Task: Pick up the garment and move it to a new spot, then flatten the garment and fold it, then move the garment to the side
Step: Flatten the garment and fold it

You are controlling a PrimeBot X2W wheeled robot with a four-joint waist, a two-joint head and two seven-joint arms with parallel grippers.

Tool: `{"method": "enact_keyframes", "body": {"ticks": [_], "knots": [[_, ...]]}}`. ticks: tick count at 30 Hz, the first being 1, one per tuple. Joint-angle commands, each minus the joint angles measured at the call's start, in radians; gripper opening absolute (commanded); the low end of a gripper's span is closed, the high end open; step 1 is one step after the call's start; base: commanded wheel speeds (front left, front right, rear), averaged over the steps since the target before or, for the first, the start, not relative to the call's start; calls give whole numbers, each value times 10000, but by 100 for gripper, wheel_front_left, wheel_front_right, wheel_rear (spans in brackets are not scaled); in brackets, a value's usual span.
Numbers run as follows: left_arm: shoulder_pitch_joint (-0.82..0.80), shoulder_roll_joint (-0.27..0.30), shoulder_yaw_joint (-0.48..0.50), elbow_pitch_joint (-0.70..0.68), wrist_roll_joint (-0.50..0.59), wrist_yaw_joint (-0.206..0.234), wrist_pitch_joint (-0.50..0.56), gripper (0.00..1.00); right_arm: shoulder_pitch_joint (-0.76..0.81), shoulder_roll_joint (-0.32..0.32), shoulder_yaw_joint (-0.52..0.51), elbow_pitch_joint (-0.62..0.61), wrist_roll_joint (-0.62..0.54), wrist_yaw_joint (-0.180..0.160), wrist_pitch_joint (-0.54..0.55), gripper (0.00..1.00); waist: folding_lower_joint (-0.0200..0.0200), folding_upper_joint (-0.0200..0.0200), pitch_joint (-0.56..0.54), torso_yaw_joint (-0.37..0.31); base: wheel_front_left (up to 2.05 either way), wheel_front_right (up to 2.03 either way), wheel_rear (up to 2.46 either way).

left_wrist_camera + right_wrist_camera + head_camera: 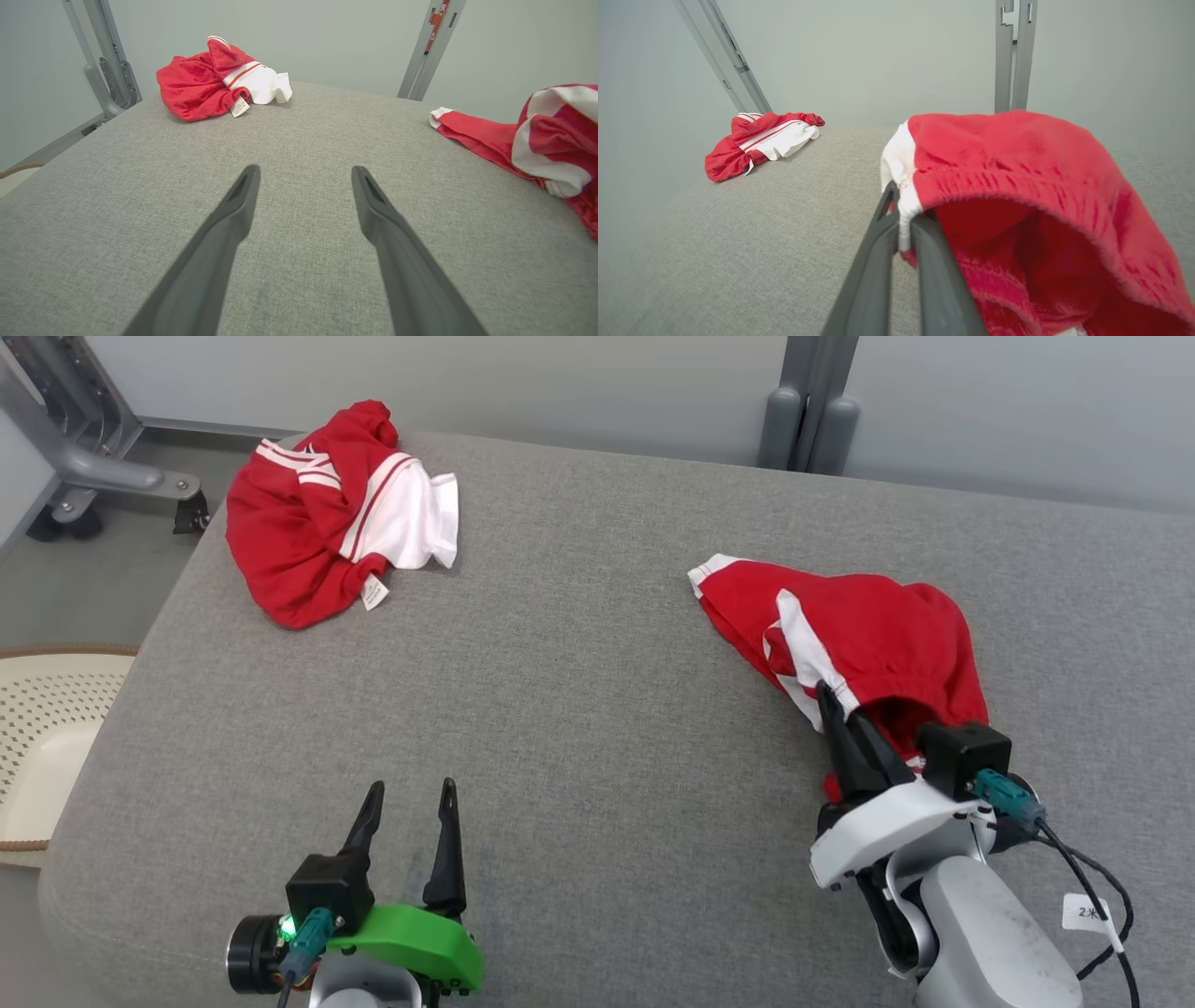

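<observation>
A red garment with white stripes (pixel 868 635) lies bunched at the right of the grey padded table (pixel 579 691). My right gripper (pixel 836 709) is shut on its near hem, the white-edged fabric pinched between the two dark fingers (pixel 901 219). In the right wrist view the garment (pixel 1017 158) bulges up to the right of the fingers, its open waist facing the camera. The same garment (pixel 546 135) shows at the right edge of the left wrist view. My left gripper (pixel 408 803) stands open near the table's front edge, with nothing between its fingers (pixel 233 210).
A second red and white garment (pixel 327 513) lies crumpled at the table's far left corner. A cream perforated basket (pixel 47 728) sits on the floor left of the table. Grey metal frame legs (pixel 93 457) stand behind, and a grey post (pixel 808 420).
</observation>
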Motion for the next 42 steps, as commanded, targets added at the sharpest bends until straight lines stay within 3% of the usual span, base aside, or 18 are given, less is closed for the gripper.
{"method": "enact_keyframes", "body": {"ticks": [1,11,16,23,30,41,42], "knots": [[130,20,58,-17,68,40,5,100,344,-36,141,-265,204,4,-31,0,0,0,-170,-206,0,0,0],[351,22,79,-44,180,-33,5,100,1453,-38,1054,-2692,1691,4,-16,0,0,0,-576,-1192,0,0,0],[422,23,90,-16,191,-39,5,100,2185,-101,405,-2886,1677,3,482,0,0,0,-651,-1512,0,0,0],[258,23,100,9,248,-93,5,100,2576,-422,-1201,-1931,1333,4,904,0,0,0,-498,-1646,0,0,0],[44,23,159,8,325,-120,5,100,2017,-712,-2322,-517,1240,3,640,0,0,0,-244,-1556,0,0,0],[-68,23,201,-94,307,-63,5,100,1026,-1204,-3154,1442,581,3,133,0,0,0,-40,-1573,0,0,0],[-67,24,218,-97,307,-52,5,100,990,-1222,-3191,1559,498,4,107,11,0,0,-44,-1596,0,0,0]]}}
